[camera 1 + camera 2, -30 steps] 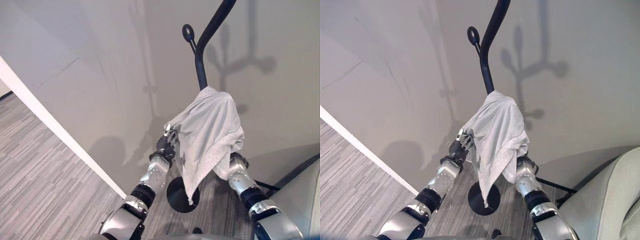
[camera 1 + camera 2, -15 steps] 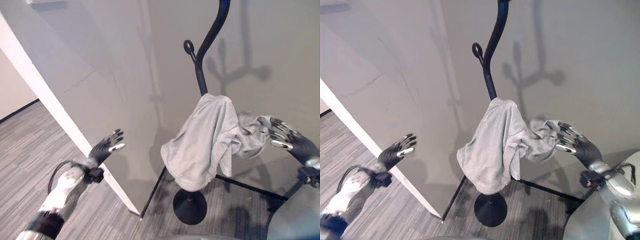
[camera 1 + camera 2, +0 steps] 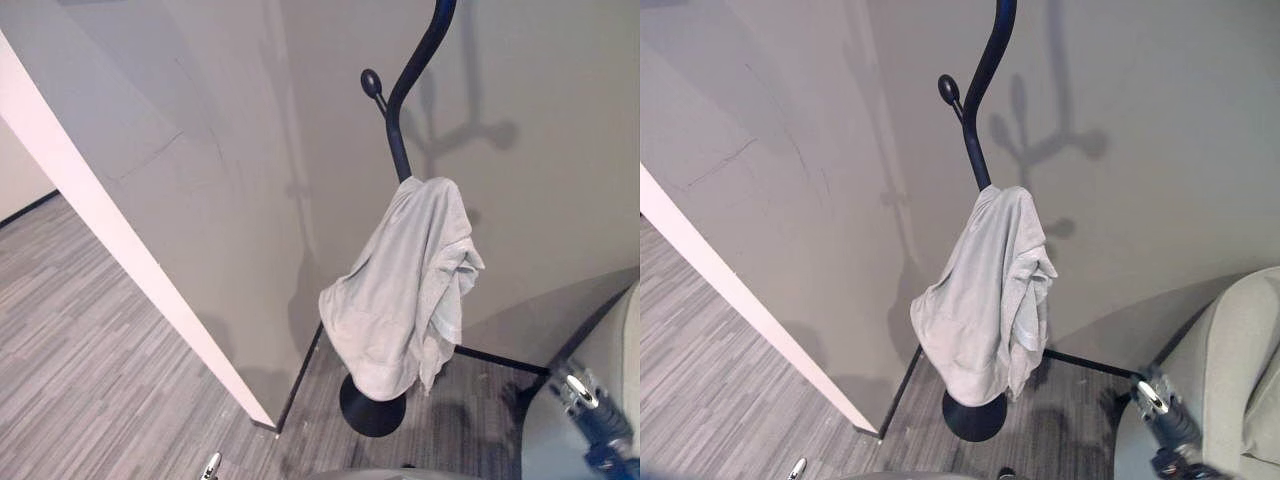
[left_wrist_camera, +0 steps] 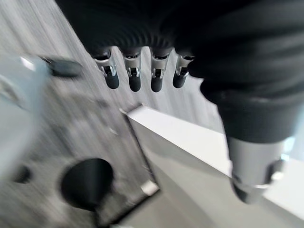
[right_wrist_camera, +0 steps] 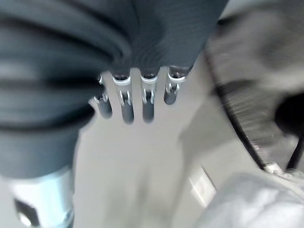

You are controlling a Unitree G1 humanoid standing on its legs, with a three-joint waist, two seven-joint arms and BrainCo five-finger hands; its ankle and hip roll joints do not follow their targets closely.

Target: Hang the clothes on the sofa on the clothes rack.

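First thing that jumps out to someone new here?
The light grey garment draped over the black clothes rack, hanging down to its round base in the wall corner. Both robot hands are off it: the left robot hand and right robot hand hang open, holding nothing.

Wall [image 3: 200, 150] close behind draped rack [image 3: 400, 110]

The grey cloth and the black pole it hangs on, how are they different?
The grey cloth is pale, soft and crumpled, while the black clothes rack is dark, hard and smooth. The cloth droops down in folds; the rack stands up, curving near its top, on a round base. The cloth is wide and baggy; the rack's pole is thin. Both are in the corner by the wall, touching where the cloth hangs on the rack.
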